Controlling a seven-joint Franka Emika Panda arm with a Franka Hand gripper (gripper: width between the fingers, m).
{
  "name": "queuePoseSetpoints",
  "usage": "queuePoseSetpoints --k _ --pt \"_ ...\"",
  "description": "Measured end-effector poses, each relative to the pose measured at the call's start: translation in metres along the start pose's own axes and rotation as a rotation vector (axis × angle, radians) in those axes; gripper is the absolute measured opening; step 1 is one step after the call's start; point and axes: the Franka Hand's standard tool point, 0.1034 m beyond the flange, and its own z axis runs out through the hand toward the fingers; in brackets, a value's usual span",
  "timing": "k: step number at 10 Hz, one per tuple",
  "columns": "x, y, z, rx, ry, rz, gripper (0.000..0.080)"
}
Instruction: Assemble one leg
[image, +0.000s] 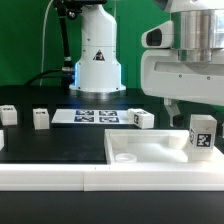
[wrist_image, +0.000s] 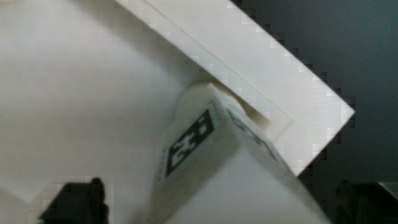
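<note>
A leg (image: 202, 135), a small white post with a black-and-white tag, stands upright at the right corner of the large flat white panel (image: 145, 152). My gripper (image: 185, 102) hangs just above it. In the wrist view the leg (wrist_image: 222, 150) lies between the two dark fingers (wrist_image: 75, 202), near the panel's corner (wrist_image: 107, 90). The jaws are wide apart and touch nothing; the gripper (wrist_image: 228, 203) is open. Three more legs lie on the black table: one behind the panel (image: 143, 118), one at the left (image: 40, 118), and one at the far left (image: 8, 115).
The marker board (image: 95, 117) lies flat at the back middle, in front of the robot's white base (image: 97, 60). A white ledge (image: 60, 180) runs along the front edge of the table.
</note>
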Motion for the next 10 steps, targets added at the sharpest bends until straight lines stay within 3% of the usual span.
queuePoseSetpoints --k 5,8,10 --pt "-0.005 -0.0018 0.0045 -0.019 0.004 -0.431 0.0649" --pt "-0.0048 -0.0017 0.0028 -0.082 0.029 -0.649 0.0649" --pt "-0.0013 -0.0017 0.0015 -0.086 0.038 -0.755 0.0649"
